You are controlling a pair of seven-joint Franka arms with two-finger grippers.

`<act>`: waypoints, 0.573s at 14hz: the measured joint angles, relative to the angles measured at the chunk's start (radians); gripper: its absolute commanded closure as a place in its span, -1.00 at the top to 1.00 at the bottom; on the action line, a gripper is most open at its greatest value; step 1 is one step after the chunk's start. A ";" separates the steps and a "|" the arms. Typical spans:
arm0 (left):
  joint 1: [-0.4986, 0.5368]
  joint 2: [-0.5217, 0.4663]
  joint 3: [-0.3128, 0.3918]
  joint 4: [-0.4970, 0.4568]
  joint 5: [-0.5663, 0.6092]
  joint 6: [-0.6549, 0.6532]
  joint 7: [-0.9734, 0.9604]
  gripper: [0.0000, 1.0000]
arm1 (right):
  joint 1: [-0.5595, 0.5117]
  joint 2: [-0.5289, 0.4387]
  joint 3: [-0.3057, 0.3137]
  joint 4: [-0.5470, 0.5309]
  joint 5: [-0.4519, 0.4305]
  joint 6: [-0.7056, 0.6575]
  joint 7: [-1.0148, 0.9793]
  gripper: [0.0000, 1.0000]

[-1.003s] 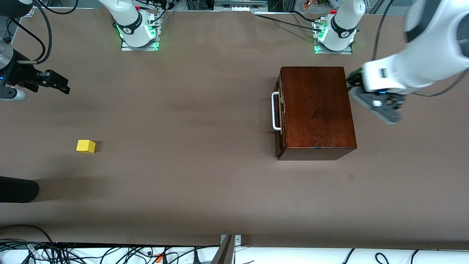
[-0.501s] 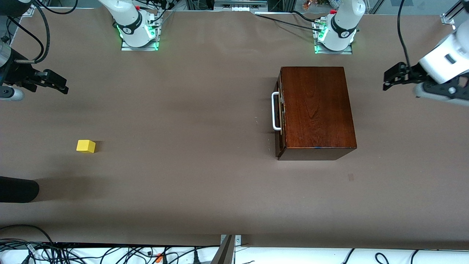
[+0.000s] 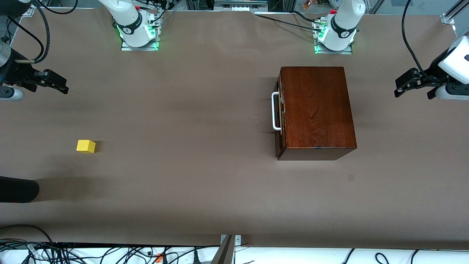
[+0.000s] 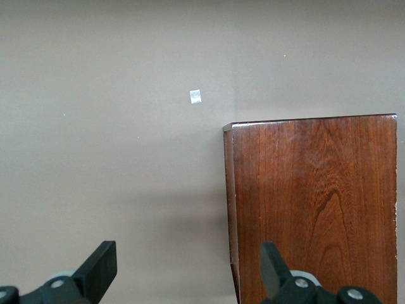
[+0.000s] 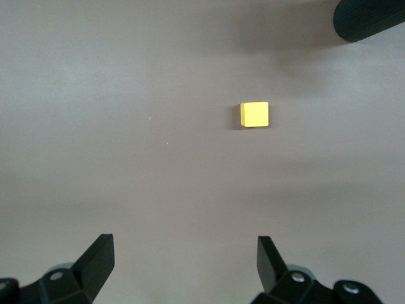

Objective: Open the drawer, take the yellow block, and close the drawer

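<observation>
The dark wooden box point(image 3: 317, 110) stands on the table at the left arm's end. Its drawer point(image 3: 280, 110) is pushed in, and the white handle point(image 3: 274, 112) faces the right arm's end. The yellow block point(image 3: 86, 146) lies alone on the table at the right arm's end, seen in the right wrist view as a small cube point(image 5: 254, 114). My right gripper point(image 3: 63, 87) hangs open and holds nothing point(image 5: 183, 256) over the table near the block. My left gripper point(image 3: 400, 87) is open and holds nothing point(image 4: 186, 269), over the table beside the box point(image 4: 313, 202).
A black cylinder point(image 3: 18, 189) pokes in at the table's edge near the yellow block, also in the right wrist view point(image 5: 370, 19). A small pale mark point(image 3: 351, 177) sits on the brown table cover, nearer the front camera than the box. Cables run along the front edge.
The left arm has swung away from the box toward its own end of the table and now hangs clear of it. The right arm has barely moved. Block and drawer are unchanged.
</observation>
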 measured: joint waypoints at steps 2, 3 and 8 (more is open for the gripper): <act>0.000 0.000 -0.002 0.000 0.000 -0.002 -0.005 1.00 | 0.000 0.001 0.000 0.000 0.000 0.000 0.000 1.00; 0.000 0.000 -0.002 0.000 0.000 -0.004 -0.009 1.00 | 0.000 0.001 0.000 0.000 0.000 0.000 0.000 1.00; -0.001 0.000 -0.004 0.000 0.000 -0.028 -0.040 1.00 | 0.000 0.003 0.000 0.000 0.000 0.000 0.000 1.00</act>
